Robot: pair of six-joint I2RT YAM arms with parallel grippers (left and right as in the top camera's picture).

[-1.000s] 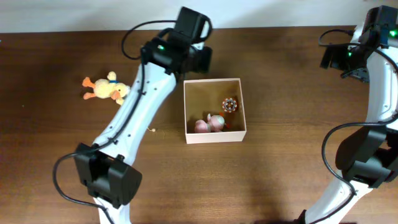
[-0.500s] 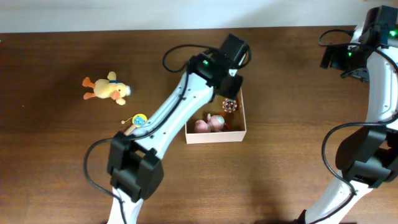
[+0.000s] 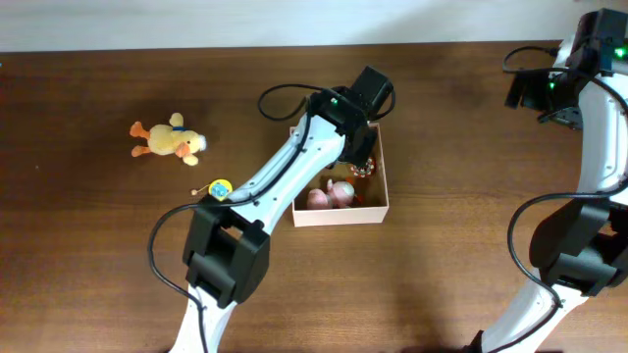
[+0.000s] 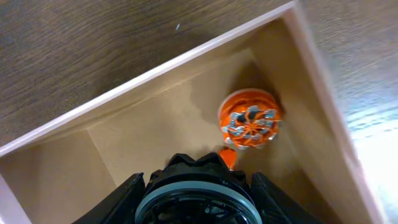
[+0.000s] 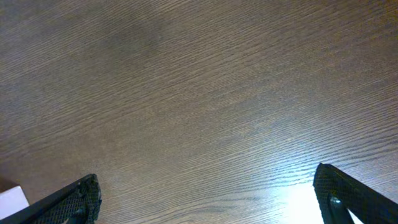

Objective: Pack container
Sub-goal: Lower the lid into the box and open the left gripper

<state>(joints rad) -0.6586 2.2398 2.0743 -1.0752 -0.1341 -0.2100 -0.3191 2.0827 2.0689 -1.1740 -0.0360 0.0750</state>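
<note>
The container is a square cardboard box with white walls and a tan inside, at mid-table. It holds pink toys and an orange round toy, which also shows in the overhead view. My left gripper is over the box's back right part, shut on a black round toy with a grey ring, well above the box floor. My right gripper is open and empty over bare table at the far right.
A yellow plush duck lies on the table to the left. A small yellow and blue disc lies left of the box, beside my left arm. The table's back edge runs along the top.
My left arm swung right from behind the box's back left corner to over its inside, then dipped lower. The small disc came into view. The right arm stayed still.
</note>
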